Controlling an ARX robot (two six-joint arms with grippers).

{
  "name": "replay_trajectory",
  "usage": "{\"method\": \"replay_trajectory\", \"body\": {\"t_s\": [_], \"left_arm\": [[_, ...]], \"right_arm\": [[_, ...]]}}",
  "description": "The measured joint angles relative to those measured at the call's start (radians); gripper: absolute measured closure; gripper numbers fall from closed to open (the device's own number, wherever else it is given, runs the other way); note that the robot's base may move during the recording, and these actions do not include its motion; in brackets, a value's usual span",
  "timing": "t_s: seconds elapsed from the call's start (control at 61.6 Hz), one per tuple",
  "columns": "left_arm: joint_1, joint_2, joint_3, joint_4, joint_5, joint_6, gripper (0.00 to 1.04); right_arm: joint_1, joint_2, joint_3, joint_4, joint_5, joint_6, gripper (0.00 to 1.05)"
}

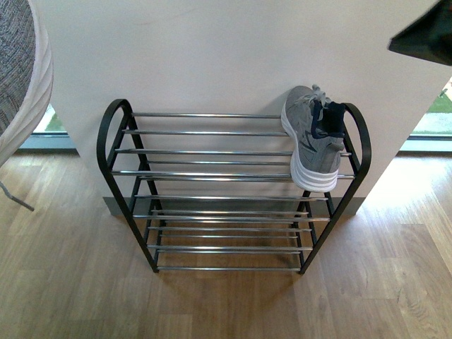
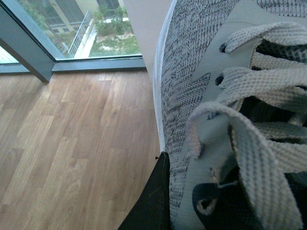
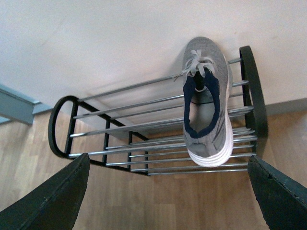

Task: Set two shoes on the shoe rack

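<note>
One down, one to go. Got the first shoe (image 1: pixel 311 141) parked on the top tier of the shoe rack (image 1: pixel 113 145), right end, toe at the wall (image 1: pixel 212 56), heel at the near bar (image 1: pixel 212 175). Main worry: setting the second shoe (image 1: pixel 21 70) down crooked and losing the toe between those slick chrome bars (image 1: pixel 205 133), or swinging in too close and bumping the parked one onto the floor (image 1: pixel 212 304). As for the left gripper (image 2: pixel 158 187): clamped on that second shoe by the look of it, up high and well left of the rack. Only one black finger (image 2: pixel 149 207) visible, pressed against the knit side near the laces (image 2: pixel 249 81), so can't vouch for the grip. And the right gripper (image 3: pixel 168 163): spread wide, holding nothing, hovering above the rack.
</note>
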Motion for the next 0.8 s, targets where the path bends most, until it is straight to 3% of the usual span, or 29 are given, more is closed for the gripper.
{"method": "replay_trajectory", "body": {"t_s": [0.292,0.341,0.471,0.503,0.552,0.601,0.795], "left_arm": [[0.000,0.000,0.000,0.000,0.000,0.000,1.03],[0.000,0.000,0.000,0.000,0.000,0.000,1.03],[0.000,0.000,0.000,0.000,0.000,0.000,1.03],[0.000,0.000,0.000,0.000,0.000,0.000,1.03],[0.000,0.000,0.000,0.000,0.001,0.000,1.03],[0.000,0.000,0.000,0.000,-0.001,0.000,1.03],[0.000,0.000,0.000,0.000,0.000,0.000,1.03]], "right_arm": [[-0.240,-0.480,-0.225,-0.122,-0.208,-0.170,0.09],[-0.290,-0.548,-0.250,-0.114,-0.211,-0.180,0.09],[-0.316,-0.577,-0.254,-0.110,-0.206,-0.191,0.09],[-0.312,-0.573,-0.273,-0.060,-0.194,-0.212,0.12],[-0.287,-0.584,-0.352,0.133,-0.142,-0.273,0.24],[-0.264,-0.610,-0.393,0.200,-0.119,-0.304,0.33],[-0.178,-0.725,-0.471,0.186,-0.036,-0.340,0.68]]}}
